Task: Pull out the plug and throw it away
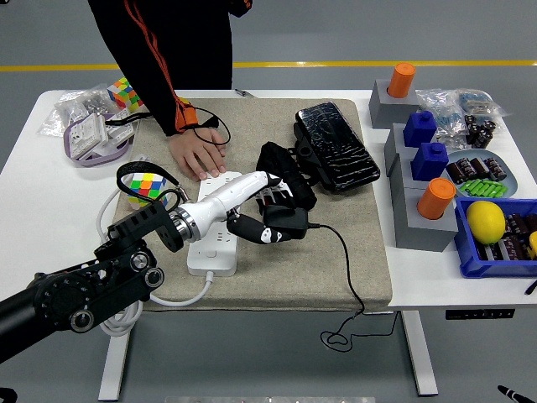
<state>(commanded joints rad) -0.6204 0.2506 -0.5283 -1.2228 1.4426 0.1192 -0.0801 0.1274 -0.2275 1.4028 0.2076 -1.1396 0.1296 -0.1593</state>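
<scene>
Left hand (270, 220) was clamped on the black plug (289, 220), held clear of the white power strip (211, 243), over the mat's (277, 269) middle. Plug looked light and rigid; its thin cord (348, 269) trailed limp off the mat's near right corner. Body grip judged best. A person's hand (198, 155) pressed the strip's far end.

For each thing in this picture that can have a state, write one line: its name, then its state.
Plug: out of the strip, held in the left hand.
Power strip: flat on the mat, far end pinned by a person's hand.
Cable: slack, trailing over the mat's near edge.
Blue bin: open, holding a lemon.
Right hand: not in view.
</scene>
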